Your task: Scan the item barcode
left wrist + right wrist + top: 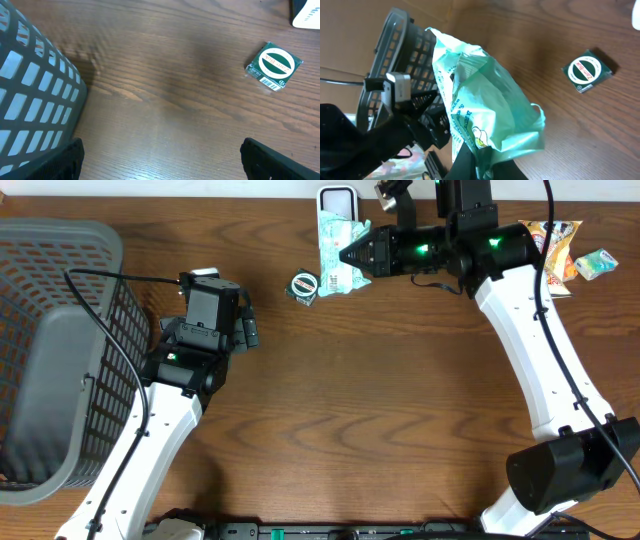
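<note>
Green plastic bag (485, 115), printed with dark blue lettering and a small cartoon figure, hangs crumpled from the right gripper (345, 255), whose jaws are clamped on it. In the right wrist view the dark fingers (470, 170) pinch the bag's lower edge. Seen from overhead, the bag is at the far edge of the wooden table (400, 400), near the centre, just below a white unit (337, 198) with a dark border. Its upper end appears to meet that unit's near end. Whether the bag rests on the wood or is lifted off it cannot be told.

Just beside the bag, to its lower left, a small square packet (304, 286) lies flat. It is dark green with a white oval label, and a barcode shows along one edge in the left wrist view. The left gripper (160, 145) is apart from the packet, jaws spread wide and holding nothing, with bare wood between its fingertips (270, 160). A grey lattice basket (60, 350) occupies the table's left end, close beside the left arm. An orange snack pack (558, 235) and a pale green pack (597, 263) lie at the far right, behind the right arm.
</note>
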Tool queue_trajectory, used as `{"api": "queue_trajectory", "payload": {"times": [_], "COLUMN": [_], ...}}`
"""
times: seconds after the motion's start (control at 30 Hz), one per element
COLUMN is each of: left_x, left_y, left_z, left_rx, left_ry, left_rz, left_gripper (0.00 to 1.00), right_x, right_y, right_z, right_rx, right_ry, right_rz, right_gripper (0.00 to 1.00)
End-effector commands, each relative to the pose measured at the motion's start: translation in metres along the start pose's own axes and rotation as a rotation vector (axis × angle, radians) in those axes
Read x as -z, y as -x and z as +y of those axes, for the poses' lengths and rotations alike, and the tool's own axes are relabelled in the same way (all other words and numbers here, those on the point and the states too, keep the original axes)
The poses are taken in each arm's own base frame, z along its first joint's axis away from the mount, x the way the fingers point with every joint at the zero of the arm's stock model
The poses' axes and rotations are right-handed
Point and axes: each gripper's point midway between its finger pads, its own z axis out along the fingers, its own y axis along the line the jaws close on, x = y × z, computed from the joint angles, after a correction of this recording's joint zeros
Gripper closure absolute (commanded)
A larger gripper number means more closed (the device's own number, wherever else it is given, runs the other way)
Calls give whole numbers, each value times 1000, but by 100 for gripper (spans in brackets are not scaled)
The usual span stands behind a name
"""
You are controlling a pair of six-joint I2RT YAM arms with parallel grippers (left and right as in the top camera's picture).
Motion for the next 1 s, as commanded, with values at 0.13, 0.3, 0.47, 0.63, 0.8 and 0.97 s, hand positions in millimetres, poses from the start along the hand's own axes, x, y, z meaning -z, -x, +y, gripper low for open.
{"api": "queue_trajectory", "payload": {"times": [0.13,0.3,0.47,0.63,0.8,0.97], "left_x": [2,2,2,2,2,2], "left_y": [3,3,3,3,3,3], "left_z": [4,4,4,4,4,4], "left_rx": [-8,-8,-8,-8,-8,-8], "left_ry": [16,16,16,16,16,16], "left_rz": [-13,-13,-13,-13,-13,-13], "left_gripper": [2,2,2,2,2,2], "right_x": [4,4,3,13,13,19], "right_y": [0,0,-2,-23,-53,-85], "right_z": [7,7,-4,-75,-112,-158], "right_rx": [32,32,19,-32,-18,-28], "right_ry": [0,1,-59,-529,-833,-1185], "right_rz": [-4,-4,-3,22,126,236], "right_gripper": [99,99,99,99,99,99]}}
